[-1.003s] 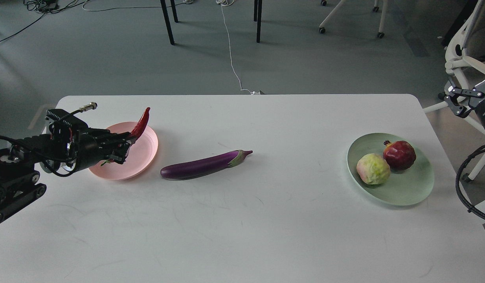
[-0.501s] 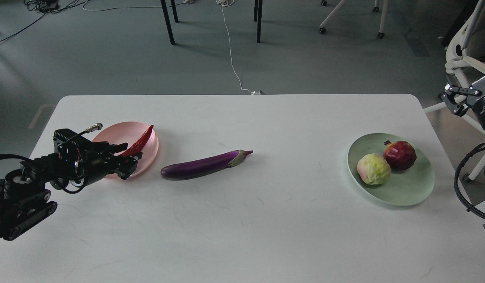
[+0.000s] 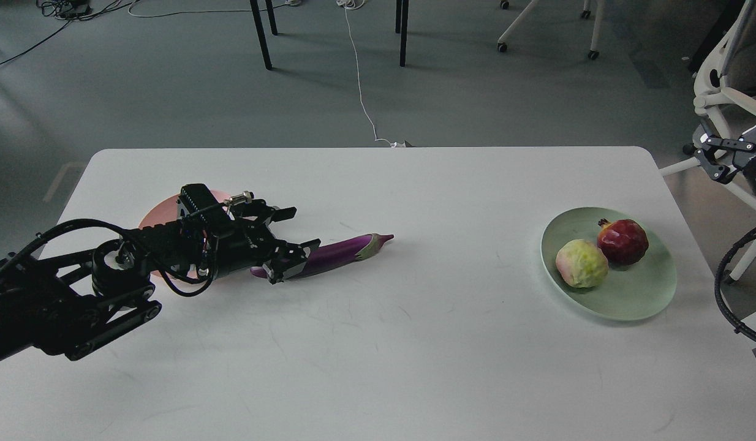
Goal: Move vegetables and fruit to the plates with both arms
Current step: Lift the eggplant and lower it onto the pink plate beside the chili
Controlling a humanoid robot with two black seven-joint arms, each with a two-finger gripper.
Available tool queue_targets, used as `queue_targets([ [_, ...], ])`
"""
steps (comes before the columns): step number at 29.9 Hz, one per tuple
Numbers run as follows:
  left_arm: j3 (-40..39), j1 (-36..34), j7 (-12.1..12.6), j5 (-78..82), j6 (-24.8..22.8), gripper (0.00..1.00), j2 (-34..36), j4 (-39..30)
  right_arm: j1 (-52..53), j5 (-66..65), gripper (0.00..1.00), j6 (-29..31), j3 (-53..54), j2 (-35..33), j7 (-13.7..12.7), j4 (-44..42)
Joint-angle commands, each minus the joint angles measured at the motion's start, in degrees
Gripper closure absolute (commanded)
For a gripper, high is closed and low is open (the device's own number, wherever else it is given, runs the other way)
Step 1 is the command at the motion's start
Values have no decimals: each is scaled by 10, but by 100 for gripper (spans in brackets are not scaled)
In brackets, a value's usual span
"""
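The purple eggplant (image 3: 344,249) lies on the white table (image 3: 378,343), cap pointing right. My left gripper (image 3: 294,237) is open, its fingers still above the eggplant's thick left end. The pink plate (image 3: 159,212) is mostly hidden behind my left arm, and the red chili pepper is hidden there too. The mint green plate (image 3: 635,297) at the right holds the yellow-green fruit (image 3: 581,263) and the pomegranate (image 3: 623,241), side by side. My right gripper (image 3: 707,156) is off the table's right edge, held high, and looks open and empty.
Beyond the table's far edge are chair and table legs (image 3: 260,33) and a white cable (image 3: 361,92) on the floor. A white office chair (image 3: 721,92) stands behind my right arm.
My left gripper let the chili go onto the pink plate, then moved right and opened above the eggplant's left end. The right arm barely moved.
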Motion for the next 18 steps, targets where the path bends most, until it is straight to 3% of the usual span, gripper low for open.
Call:
queue_targets([
  [1, 43, -1, 2, 24, -1, 29, -25, 31, -1, 0, 1, 0, -1, -4, 0, 0],
  [8, 52, 1, 2, 24, -1, 41, -55, 83, -4, 0, 1, 0, 0, -7, 1, 0],
  [11, 52, 0, 1, 24, -1, 53, -54, 83, -4, 0, 1, 0, 0, -7, 1, 1],
  [14, 53, 0, -5, 23, -1, 74, -45, 78, -5, 0, 1, 0, 0, -6, 1, 1],
  [18, 45, -1, -44, 21, 1, 86, -18, 73, -4, 0, 1, 0, 1, -6, 1, 2],
])
